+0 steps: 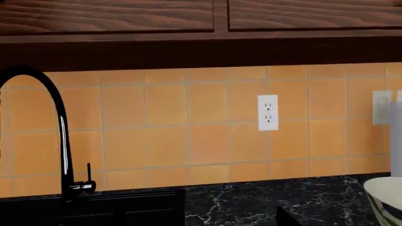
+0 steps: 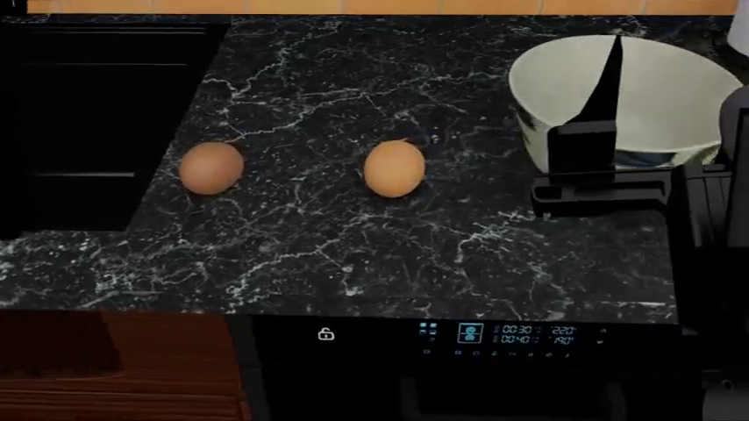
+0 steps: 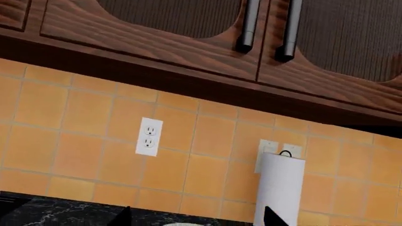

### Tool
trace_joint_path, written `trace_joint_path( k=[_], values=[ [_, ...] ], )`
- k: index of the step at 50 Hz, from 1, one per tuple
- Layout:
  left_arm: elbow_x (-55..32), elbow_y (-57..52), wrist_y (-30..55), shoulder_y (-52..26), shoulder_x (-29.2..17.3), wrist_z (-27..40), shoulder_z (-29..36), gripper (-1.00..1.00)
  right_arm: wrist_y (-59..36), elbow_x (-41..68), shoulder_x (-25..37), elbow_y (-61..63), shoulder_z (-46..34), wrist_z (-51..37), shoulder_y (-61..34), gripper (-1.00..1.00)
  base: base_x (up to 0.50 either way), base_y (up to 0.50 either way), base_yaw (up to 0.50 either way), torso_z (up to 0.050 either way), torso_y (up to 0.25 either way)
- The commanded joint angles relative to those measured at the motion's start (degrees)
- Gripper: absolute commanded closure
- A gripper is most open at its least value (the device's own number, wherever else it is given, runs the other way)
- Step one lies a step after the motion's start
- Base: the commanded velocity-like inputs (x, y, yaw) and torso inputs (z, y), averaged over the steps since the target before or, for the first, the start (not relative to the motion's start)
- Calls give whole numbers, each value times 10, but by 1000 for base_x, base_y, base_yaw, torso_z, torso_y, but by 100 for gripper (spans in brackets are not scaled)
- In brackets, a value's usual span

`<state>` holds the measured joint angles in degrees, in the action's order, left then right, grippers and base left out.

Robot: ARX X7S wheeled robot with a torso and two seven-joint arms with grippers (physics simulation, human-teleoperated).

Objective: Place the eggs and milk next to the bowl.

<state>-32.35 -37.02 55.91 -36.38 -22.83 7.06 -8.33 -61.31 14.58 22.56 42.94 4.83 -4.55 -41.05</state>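
Eggs (image 2: 212,167) (image 2: 394,168) lie well left of the bowl (image 2: 655,83); right gripper (image 2: 599,114), dark against the bowl, jaw state unclear.

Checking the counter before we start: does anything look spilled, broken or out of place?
Nothing spilled or broken. Two eggs lie loose on the black counter, apart from each other and left of the bowl. No milk carton shows in any view.
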Motion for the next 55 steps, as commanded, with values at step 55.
trace_joint_path(
  k=[55],
  values=[
    [-12, -4, -25, 29, -17, -4, -4, -100, -42, 25, 2, 19, -23, -6, -23, -100, 145, -186, 0, 0, 0]
  ],
)
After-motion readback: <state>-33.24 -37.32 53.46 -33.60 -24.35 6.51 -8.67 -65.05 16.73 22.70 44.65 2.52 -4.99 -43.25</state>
